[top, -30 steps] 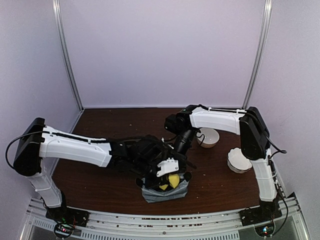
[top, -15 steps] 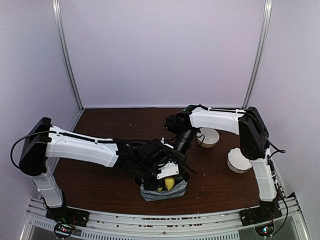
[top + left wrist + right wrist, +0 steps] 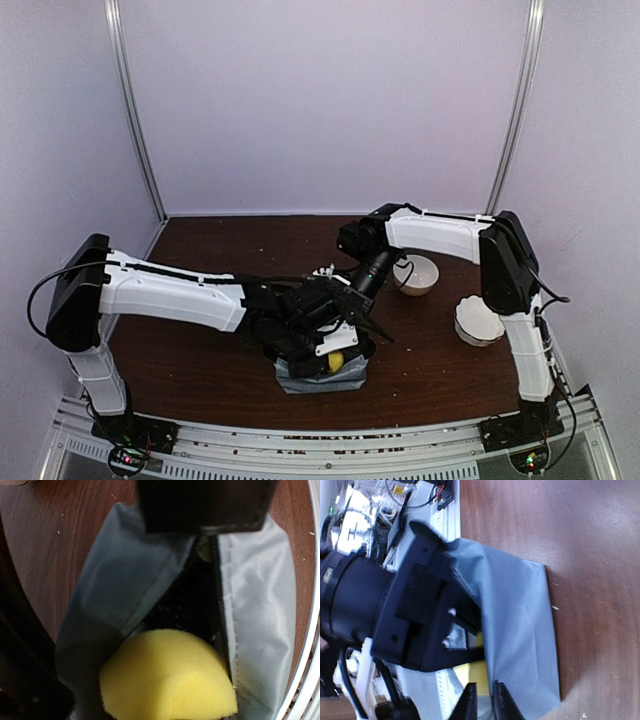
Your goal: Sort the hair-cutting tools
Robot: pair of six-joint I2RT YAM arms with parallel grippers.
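A grey zip pouch (image 3: 312, 378) lies at the table's near edge with both grippers at it. My left gripper (image 3: 335, 345) reaches into its open mouth (image 3: 200, 580). A yellow sponge (image 3: 167, 680) sits right before the left wrist camera and hides the fingertips. Something black and ribbed (image 3: 181, 597) shows deep inside the pouch; I cannot tell which hair-cutting tool it is. No other tool is in view. My right gripper (image 3: 485, 702) is at the pouch's edge (image 3: 520, 630). Its fingers stand a narrow gap apart, with the fabric's edge running into that gap.
Two white bowls stand at the right, one (image 3: 418, 274) by the right forearm and one (image 3: 478, 321) nearer the right base. The brown table (image 3: 190, 355) ends at a metal rail (image 3: 320, 440) just in front of the pouch.
The pouch has sunk lower and flatter on the table. My right gripper's fingers have parted slightly. The left arm has stretched a little further right over the pouch.
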